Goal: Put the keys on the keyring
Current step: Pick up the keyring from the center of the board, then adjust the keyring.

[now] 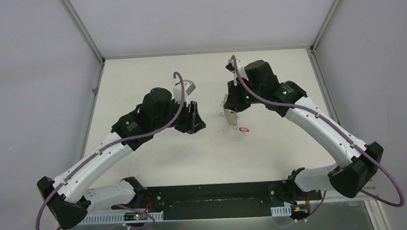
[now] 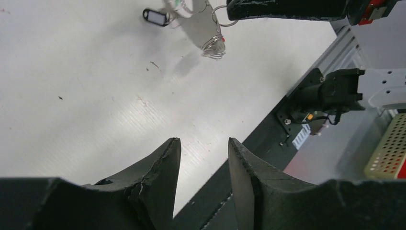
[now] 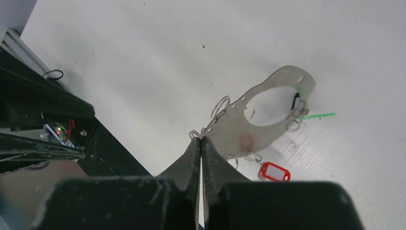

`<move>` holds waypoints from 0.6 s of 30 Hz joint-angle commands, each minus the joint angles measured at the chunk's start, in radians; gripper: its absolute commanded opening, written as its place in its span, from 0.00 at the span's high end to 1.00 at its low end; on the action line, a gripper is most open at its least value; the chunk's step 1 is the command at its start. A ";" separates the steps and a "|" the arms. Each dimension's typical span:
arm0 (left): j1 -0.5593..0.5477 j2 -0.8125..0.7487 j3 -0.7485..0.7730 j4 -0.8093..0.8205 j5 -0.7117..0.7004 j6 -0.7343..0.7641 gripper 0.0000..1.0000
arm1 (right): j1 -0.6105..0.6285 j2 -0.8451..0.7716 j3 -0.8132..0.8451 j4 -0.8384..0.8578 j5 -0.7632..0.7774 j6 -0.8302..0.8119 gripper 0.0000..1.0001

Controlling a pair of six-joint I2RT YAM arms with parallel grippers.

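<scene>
White table point(image 1: 204, 158) boxed in by plain grey walls point(image 1: 25, 78), not much else to the room. Your keyring point(image 3: 239, 127) is a bit right of the table's middle, just in front of the right arm. It's a flat silvery oval with little wire rings point(image 3: 221, 104) strung along its edge. The near end looks lifted, because the right gripper point(image 3: 201, 140) has its fingers pressed tight together on that edge. A red key tag point(image 3: 274, 171) lies just beside the loop's lower edge and a green key tag point(image 3: 316, 116) pokes out at the far end. The left wrist view shows a dark key tag point(image 2: 156, 17) close by too. Honestly, you can't tell from here whether any of them is threaded on or only lying against it. I'd guess you're mid-way at best, with checking left to do. Your left gripper point(image 2: 203, 141) hangs well apart to the left, fingers parted, holding nothing. As for writing, none is readable and the tag windows look blank white
</scene>
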 commanded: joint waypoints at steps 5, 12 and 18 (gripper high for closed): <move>0.027 0.092 0.047 0.149 0.057 0.288 0.58 | -0.047 0.056 0.096 -0.008 -0.233 -0.375 1.00; 0.147 0.167 0.020 0.377 0.434 0.306 0.60 | -0.064 0.028 0.061 0.057 -0.343 -0.445 1.00; 0.180 0.135 -0.106 0.704 0.636 0.316 0.66 | -0.065 -0.008 0.029 0.111 -0.428 -0.472 1.00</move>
